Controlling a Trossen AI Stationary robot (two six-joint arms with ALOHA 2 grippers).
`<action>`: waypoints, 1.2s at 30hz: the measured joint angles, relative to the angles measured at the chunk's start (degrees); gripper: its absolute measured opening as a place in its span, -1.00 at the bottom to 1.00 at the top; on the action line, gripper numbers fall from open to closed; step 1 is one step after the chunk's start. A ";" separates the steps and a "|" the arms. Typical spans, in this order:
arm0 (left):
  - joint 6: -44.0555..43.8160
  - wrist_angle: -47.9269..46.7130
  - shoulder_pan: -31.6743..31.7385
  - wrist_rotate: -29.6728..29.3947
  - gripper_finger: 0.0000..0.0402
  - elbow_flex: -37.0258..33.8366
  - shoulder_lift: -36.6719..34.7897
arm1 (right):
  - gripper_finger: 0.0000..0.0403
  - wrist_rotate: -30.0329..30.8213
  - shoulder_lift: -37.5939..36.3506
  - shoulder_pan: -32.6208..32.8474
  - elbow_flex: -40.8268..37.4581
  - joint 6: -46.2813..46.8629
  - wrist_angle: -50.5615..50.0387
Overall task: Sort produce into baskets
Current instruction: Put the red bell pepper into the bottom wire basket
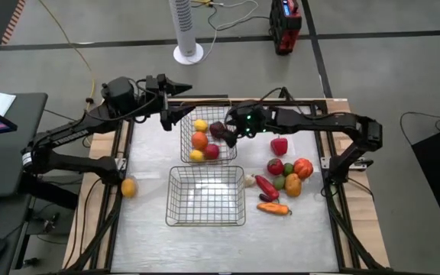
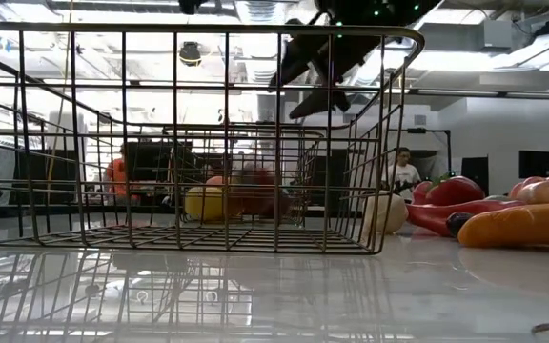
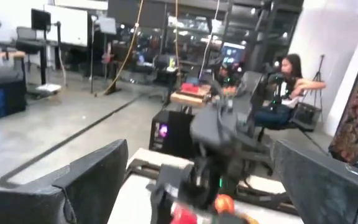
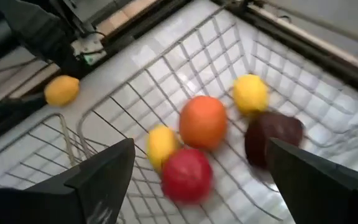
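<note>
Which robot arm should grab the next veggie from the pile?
Probably the right. Its open, empty end effector hangs over the far basket, on the same side as the produce pile. The left end effector sits farther away.

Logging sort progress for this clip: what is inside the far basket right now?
The far basket holds five pieces: two yellow, one orange, one red and one dark purple. The right gripper hovers open above its edge, hiding part of it in the high view.
</note>
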 joint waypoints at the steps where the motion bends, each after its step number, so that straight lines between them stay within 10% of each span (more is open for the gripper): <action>1: -0.09 -0.54 0.00 -0.10 0.90 0.00 0.02 | 0.91 0.68 -1.28 -0.53 0.00 -0.94 -2.95; 7: -2.87 -4.08 -0.02 -3.93 0.90 0.00 0.55 | 0.89 12.61 -7.30 -3.63 0.02 -0.96 -26.48; 15: -4.00 -2.56 0.00 -6.66 0.90 0.00 1.54 | 0.80 12.36 -8.77 -7.48 -3.61 6.74 -41.65; 36: -5.60 -2.35 0.00 -8.25 0.90 0.00 1.60 | 0.84 6.25 -16.84 -8.61 -28.90 19.50 -26.70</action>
